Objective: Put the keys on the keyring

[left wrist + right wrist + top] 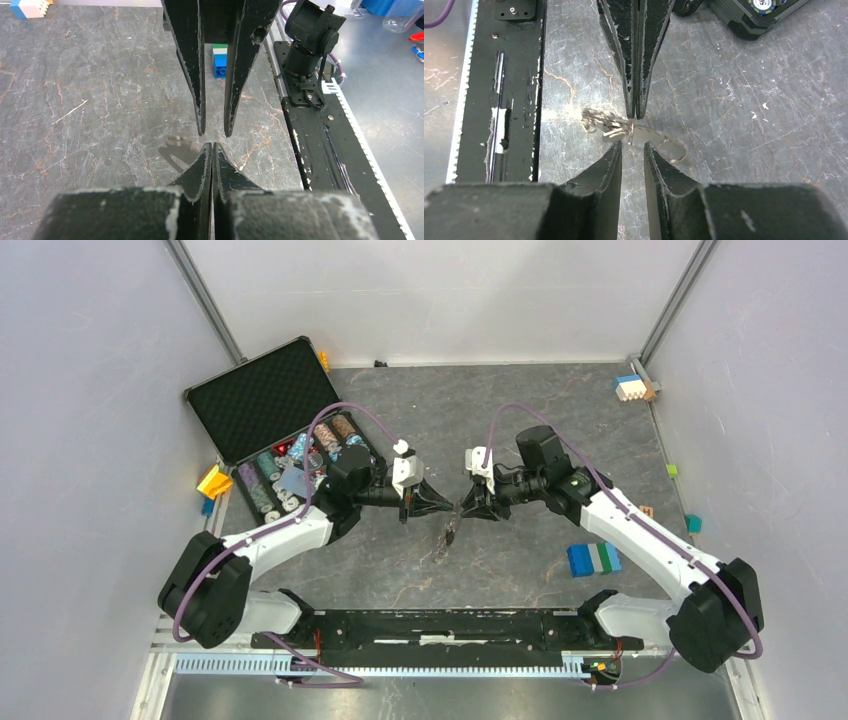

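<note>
Top view, tools: we have the left tool [447,507] and the right tool [464,511] tip to tip over the middle of the tabletop [560,440].
Top view, keyring: the keyring [450,530] shows just below that meeting point, small and blurred.
Top view, surroundings: an open black case [262,405] with poker chips [265,472] sits far left, and a blue-green-white block [594,558] lies to the right.
Left wrist, left tool [212,150]: fingers pressed together, no gap.
Left wrist, right tool [215,131]: facing us, fingers spread apart.
Right wrist, right tool [633,148]: we see it spread, with a clear gap.
Right wrist, left tool [634,114]: closed tight. The keyring [606,126] shows as silvery wire loops right at its tips, and we cannot tell whether it is pinched.
</note>
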{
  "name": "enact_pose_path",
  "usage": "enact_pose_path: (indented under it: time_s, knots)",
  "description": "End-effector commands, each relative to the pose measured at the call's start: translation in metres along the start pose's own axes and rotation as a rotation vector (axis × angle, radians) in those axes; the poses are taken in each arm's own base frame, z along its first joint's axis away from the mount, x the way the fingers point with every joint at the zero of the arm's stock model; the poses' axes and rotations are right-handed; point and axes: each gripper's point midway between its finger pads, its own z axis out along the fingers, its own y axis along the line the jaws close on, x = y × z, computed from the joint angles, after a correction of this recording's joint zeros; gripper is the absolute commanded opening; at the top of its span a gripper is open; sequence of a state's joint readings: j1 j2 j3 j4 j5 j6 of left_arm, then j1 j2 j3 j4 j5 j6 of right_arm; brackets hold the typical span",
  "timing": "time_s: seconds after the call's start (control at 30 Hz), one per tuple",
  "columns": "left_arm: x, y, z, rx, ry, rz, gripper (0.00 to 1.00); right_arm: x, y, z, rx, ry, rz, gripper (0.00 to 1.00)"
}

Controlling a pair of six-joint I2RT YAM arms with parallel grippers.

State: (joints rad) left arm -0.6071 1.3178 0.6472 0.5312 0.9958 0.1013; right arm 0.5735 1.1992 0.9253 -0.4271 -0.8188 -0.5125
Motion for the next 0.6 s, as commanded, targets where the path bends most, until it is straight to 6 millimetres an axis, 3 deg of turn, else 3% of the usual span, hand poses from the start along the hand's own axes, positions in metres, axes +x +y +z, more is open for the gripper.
enact_pose_path:
  time_s: [0.0,0.37,0.5,0.57]
  knots:
    - [-0.008,0.000,-0.001,-0.003,-0.021,0.045,0.02,-0.001,-0.002,0.007,-0.029,-0.023,0.025,0.28]
    - [0.004,0.004,-0.008,-0.020,0.035,0.068,0.02,0.013,-0.005,0.007,0.004,0.003,0.019,0.30]
    - [0.020,0.019,-0.025,-0.081,0.119,0.057,0.03,0.020,-0.017,0.005,0.063,0.020,0.008,0.40]
    - [0.029,0.028,-0.037,-0.133,0.168,0.047,0.09,0.026,-0.022,0.009,0.075,0.036,0.015,0.45]
